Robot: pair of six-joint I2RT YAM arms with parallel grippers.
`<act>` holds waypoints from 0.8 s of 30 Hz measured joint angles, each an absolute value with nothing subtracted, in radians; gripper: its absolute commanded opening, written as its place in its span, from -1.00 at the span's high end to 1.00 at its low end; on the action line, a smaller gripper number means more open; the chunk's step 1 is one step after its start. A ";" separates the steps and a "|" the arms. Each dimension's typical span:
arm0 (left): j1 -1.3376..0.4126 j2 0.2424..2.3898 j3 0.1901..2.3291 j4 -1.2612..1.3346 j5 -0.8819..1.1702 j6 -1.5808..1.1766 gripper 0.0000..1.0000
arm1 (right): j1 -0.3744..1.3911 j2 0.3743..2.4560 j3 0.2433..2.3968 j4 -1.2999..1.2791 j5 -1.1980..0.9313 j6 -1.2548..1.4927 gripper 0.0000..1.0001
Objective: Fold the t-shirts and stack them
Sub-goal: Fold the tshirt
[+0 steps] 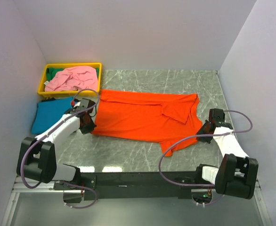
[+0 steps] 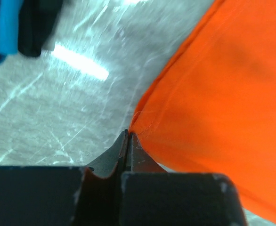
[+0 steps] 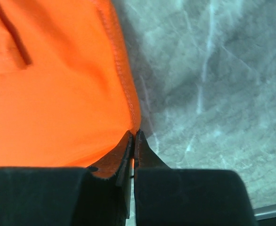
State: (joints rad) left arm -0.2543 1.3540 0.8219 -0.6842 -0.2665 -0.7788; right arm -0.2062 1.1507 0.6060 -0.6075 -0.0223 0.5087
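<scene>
Grey marbled table (image 1: 185, 80) lies under both my grippers. The orange shirt (image 1: 142, 120) is spread flat on it between them. My left gripper (image 2: 128, 135) is pressed together on one corner of its hem, and my right gripper (image 3: 134, 134) pinches the opposite corner. The teal shirt (image 1: 48, 115) sits folded just outside my left gripper. The pink shirt (image 1: 72, 77) lies bunched in the yellow tray (image 1: 43, 79) beyond it.

Orange shirt (image 1: 142, 117) spread flat.
Its right part is folded over; teal shirt (image 1: 48, 115), apparently folded, lies at its left; pink shirt (image 1: 72, 77) crumpled behind that.
</scene>
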 measured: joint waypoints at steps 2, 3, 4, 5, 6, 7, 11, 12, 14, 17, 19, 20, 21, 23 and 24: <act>-0.252 1.367 0.862 -0.694 -0.267 -0.768 0.99 | -0.207 1.175 0.629 -0.609 -0.038 0.509 1.00; -0.249 1.378 0.883 -0.697 -0.267 -0.763 0.99 | -0.207 1.187 0.642 -0.611 -0.044 0.509 1.00; -0.245 1.393 0.907 -0.702 -0.266 -0.758 0.99 | -0.207 1.201 0.658 -0.614 -0.047 0.508 1.00; -0.242 1.411 0.929 -0.701 -0.267 -0.752 0.99 | -0.207 1.216 0.678 -0.617 -0.050 0.508 1.00; -0.238 1.427 0.947 -0.700 -0.266 -0.746 0.99 | -0.207 1.229 0.694 -0.617 -0.052 0.508 1.00; -0.234 1.449 0.968 -0.703 -0.266 -0.742 0.99 | -0.207 1.247 0.715 -0.617 -0.056 0.508 1.00; -0.221 1.542 1.050 -0.701 -0.260 -0.722 0.99 | -0.207 1.312 0.776 -0.612 -0.072 0.508 1.00; -0.219 1.568 1.071 -0.700 -0.260 -0.718 0.99 | -0.207 1.330 0.789 -0.611 -0.072 0.509 1.00; -0.215 1.608 1.105 -0.699 -0.261 -0.716 0.99 | -0.207 1.361 0.810 -0.609 -0.073 0.509 1.00; -0.211 1.665 1.153 -0.692 -0.261 -0.715 0.99 | -0.207 1.404 0.847 -0.606 -0.073 0.509 1.00; -0.210 1.703 1.185 -0.687 -0.262 -0.715 0.99 | -0.207 1.436 0.874 -0.601 -0.073 0.509 1.00; -0.209 1.718 1.196 -0.680 -0.262 -0.715 0.99 | -0.207 1.454 0.890 -0.601 -0.073 0.509 1.00; -0.209 1.729 1.203 -0.671 -0.262 -0.715 0.99 | -0.207 1.471 0.905 -0.596 -0.073 0.509 1.00; -0.209 1.751 1.219 -0.665 -0.266 -0.715 0.99 | -0.207 1.506 0.932 -0.585 -0.073 0.509 1.00; -0.209 1.761 1.226 -0.662 -0.270 -0.715 0.99 | -0.207 1.520 0.940 -0.579 -0.073 0.510 1.00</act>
State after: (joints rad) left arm -0.2089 1.7615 1.2263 -0.6621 -0.2695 -0.7147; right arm -0.2066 1.5200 0.9398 -0.5793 -0.0734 0.5098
